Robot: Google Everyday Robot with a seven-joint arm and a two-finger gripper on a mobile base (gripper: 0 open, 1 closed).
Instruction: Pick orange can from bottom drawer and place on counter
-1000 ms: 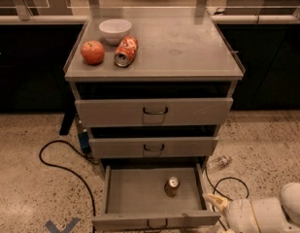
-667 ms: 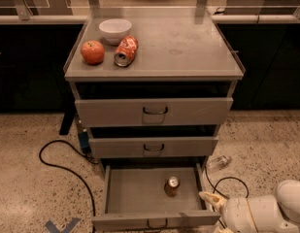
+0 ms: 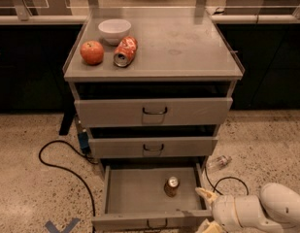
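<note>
The orange can (image 3: 171,186) stands upright in the bottom drawer (image 3: 140,193), right of its middle; its silver lid shows. The drawer is pulled open, with its dark loop handle (image 3: 157,224) at the front panel. The counter (image 3: 188,45) is the pale grey cabinet top above. My gripper (image 3: 206,208) is at the lower right, on the white arm (image 3: 258,211), just outside the drawer's right front corner, a short way right of and below the can. It is not touching the can.
On the counter's left stand a white bowl (image 3: 114,30), an apple (image 3: 91,52) and a dented red-orange can (image 3: 125,51) lying on its side. Two upper drawers (image 3: 154,111) are slightly open. A black cable (image 3: 57,161) and a plastic bottle (image 3: 218,162) lie on the floor.
My arm has shifted slightly to the left, toward the drawer's right front corner. The can and the drawers have not moved.
</note>
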